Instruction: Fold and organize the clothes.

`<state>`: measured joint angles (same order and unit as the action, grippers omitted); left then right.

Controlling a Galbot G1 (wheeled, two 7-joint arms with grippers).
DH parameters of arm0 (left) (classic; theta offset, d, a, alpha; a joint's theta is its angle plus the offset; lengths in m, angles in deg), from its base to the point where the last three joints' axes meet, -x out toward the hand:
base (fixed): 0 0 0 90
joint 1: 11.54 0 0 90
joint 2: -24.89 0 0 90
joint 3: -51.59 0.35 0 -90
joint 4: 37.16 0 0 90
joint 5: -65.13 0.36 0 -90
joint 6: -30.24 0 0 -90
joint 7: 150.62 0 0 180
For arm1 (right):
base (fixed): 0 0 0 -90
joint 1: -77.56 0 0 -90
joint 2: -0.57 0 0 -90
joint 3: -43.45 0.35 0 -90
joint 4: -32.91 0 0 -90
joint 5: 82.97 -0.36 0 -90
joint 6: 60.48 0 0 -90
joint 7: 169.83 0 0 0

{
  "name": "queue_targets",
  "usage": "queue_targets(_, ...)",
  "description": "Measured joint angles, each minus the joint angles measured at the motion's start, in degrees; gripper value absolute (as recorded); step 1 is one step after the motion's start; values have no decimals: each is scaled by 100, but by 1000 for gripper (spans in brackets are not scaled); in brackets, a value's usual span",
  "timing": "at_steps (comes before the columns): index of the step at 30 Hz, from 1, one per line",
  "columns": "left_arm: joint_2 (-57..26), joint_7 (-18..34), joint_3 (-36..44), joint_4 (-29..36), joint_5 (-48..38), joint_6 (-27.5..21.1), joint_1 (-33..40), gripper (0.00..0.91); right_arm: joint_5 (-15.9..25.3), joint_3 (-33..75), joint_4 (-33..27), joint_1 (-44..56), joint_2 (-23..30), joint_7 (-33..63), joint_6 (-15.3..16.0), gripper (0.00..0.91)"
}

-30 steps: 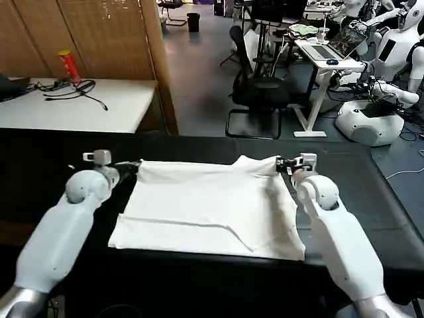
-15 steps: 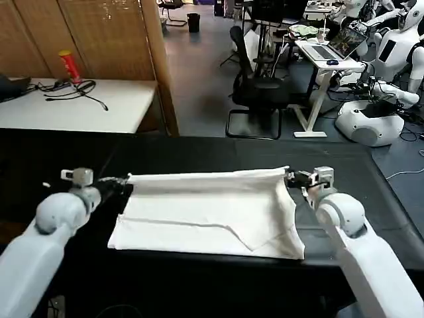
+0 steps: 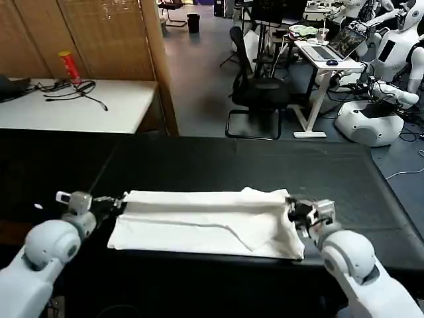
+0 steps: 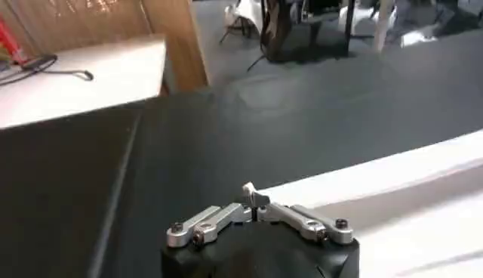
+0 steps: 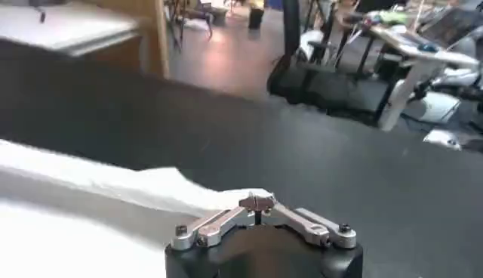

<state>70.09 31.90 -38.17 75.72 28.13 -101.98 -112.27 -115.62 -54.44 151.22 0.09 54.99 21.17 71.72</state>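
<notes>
The clothes are one white T-shirt (image 3: 205, 222), lying folded over on the black table cover (image 3: 232, 162) near the front edge. Its upper layer has been drawn toward me, leaving a long fold along the far side. My left gripper (image 3: 119, 201) is shut on the shirt's left far corner (image 4: 260, 198). At the right far corner my right gripper (image 3: 291, 207) is shut on the cloth (image 5: 226, 198) as well. Both grippers hang low, just above the table. No print shows on the visible side.
A white desk (image 3: 73, 106) with cables and a red can (image 3: 69, 66) stands behind on the left. A black office chair (image 3: 258, 93) and white robots (image 3: 371, 119) stand beyond the table. Bare black cover lies behind the shirt.
Both grippers have pulled the shirt's far edge toward me and down, folding the upper layer over the lower one. The shirt now shows as a narrower band.
</notes>
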Motion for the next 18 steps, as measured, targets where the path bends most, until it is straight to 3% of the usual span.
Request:
queue_targets(11,121,-34,-124,101,236,2,-633,0,-3,19,84,239,89,2,0,0)
queue_targets(12,137,-34,-129,101,245,2,-660,215,-5,30,99,253,93,0,0,0)
queue_targets(13,147,-38,-133,101,253,2,-678,878,-10,45,114,268,95,-9,0,88)
queue_targets(14,160,-38,-146,101,254,2,-697,878,-19,69,142,293,100,-29,0,878)
queue_targets(18,254,-29,-249,171,276,2,-773,878,-102,226,329,424,160,-103,0,878)
